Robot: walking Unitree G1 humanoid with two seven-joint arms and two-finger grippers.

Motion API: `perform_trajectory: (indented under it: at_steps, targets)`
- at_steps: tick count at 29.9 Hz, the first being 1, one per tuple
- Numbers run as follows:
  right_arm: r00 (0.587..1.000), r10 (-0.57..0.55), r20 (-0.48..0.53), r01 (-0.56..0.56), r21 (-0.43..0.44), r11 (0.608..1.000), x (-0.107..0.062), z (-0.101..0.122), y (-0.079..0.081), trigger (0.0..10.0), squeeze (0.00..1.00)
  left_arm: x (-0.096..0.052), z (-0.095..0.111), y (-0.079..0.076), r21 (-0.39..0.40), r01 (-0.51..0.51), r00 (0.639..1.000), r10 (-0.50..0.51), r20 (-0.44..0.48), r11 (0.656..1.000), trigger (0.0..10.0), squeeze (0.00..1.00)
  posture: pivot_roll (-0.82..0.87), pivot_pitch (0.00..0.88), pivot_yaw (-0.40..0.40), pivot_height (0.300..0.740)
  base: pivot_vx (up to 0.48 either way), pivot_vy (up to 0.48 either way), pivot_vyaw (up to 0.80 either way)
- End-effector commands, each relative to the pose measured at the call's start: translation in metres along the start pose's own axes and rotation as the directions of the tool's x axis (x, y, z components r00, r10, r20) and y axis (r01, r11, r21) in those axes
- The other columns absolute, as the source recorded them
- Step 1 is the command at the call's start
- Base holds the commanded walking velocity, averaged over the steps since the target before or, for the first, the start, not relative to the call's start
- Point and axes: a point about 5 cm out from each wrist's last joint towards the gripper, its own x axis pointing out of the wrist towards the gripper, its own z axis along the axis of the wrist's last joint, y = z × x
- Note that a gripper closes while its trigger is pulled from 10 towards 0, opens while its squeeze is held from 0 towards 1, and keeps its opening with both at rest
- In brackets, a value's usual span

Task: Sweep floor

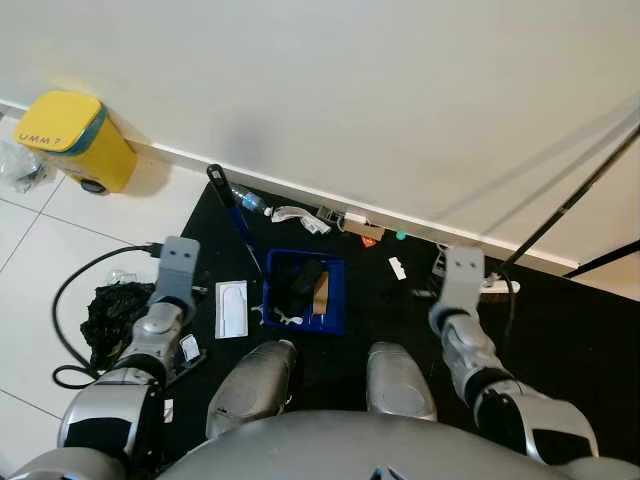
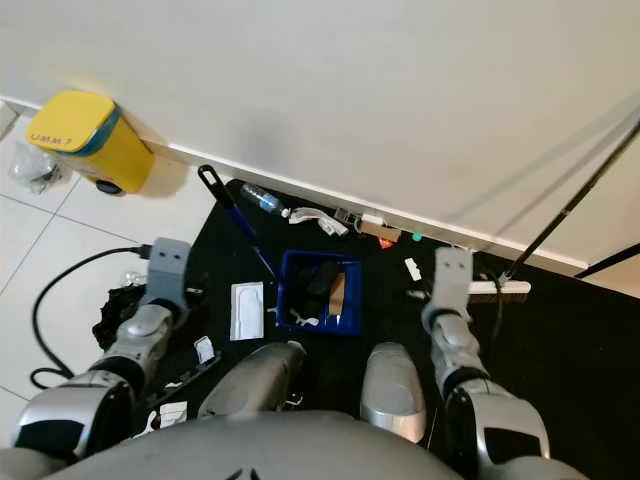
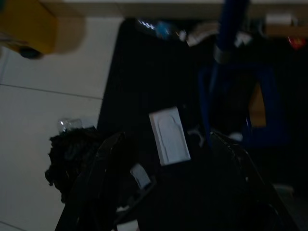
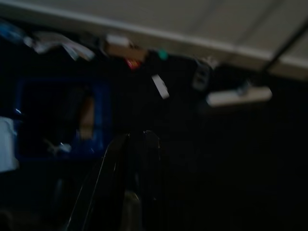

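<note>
The blue dustpan [image 1: 305, 292] sits mid-mat [image 1: 560, 330], its long handle [image 1: 232, 215] angled toward the wall edge; light, rigid plastic, best grasped mid-handle; left end effector [image 3: 163, 159] spread open, empty; right end effector [image 4: 132, 144] closed, empty.

Clearance around the blue dustpan on the black mat

The blue dustpan [image 1: 304, 290] lies at mid-mat, its blue handle [image 1: 232, 215] slanting toward the wall. Litter [image 1: 300, 218] lines the baseboard behind it, blocking approach from that side. A flat white packet [image 1: 231, 308] lies just left of the pan, with a black bag [image 1: 112, 315] on the tiles further left and my black wrist cable hanging above them. Right of the pan, a white scrap and other small litter lie on the mat [image 1: 385, 310] before the broom head [image 1: 498, 286] and its slanting black pole [image 1: 572, 203].
</note>
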Motion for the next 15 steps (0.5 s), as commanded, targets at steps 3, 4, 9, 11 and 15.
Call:
perform_trajectory:
  at_steps: [3, 4, 9, 11, 15]
  targets:
    - [0.995, 0.0, -0.095, 0.0, -0.001, 1.0, -0.007, -0.021, -0.005, 10.0, 0.0, 0.0, -0.006, -0.001, 0.042, -0.013, 0.998, 0.016, -0.062, 0.999, 10.0, 0.0, 0.04, 0.0, 0.005, 0.74, 0.0, 0.0, 0.0]
    - [0.995, 0.003, -0.101, -0.003, -0.007, 1.0, -0.008, -0.023, -0.005, 10.0, 0.0, 0.0, -0.007, 0.0, 0.041, -0.016, 0.998, 0.019, -0.068, 0.999, 10.0, 0.0, 0.04, 0.0, 0.005, 0.74, 0.0, 0.0, 0.0]
    - [0.993, 0.022, -0.12, -0.022, 0.002, 1.0, -0.01, -0.028, -0.004, 10.0, 0.0, -0.002, -0.013, 0.002, 0.038, -0.011, 0.994, 0.015, -0.108, 0.999, 10.0, 0.0, 0.03, 0.0, 0.009, 0.74, 0.0, 0.0, 0.0]
    - [0.99, 0.036, -0.137, -0.037, -0.009, 0.999, -0.011, -0.031, -0.005, 10.0, 0.0, -0.006, -0.024, 0.005, 0.063, -0.001, 0.987, 0.011, -0.161, 0.998, 10.0, 0.0, 0.04, 0.0, 0.008, 0.74, 0.0, 0.0, 0.0]
    - [0.987, 0.038, -0.155, -0.044, -0.034, 0.998, -0.012, -0.033, -0.006, 10.0, 0.0, -0.009, -0.031, 0.007, 0.082, -0.001, 0.982, 0.016, -0.19, 0.997, 10.0, 0.0, 0.04, 0.0, 0.008, 0.74, 0.0, 0.0, 0.0]
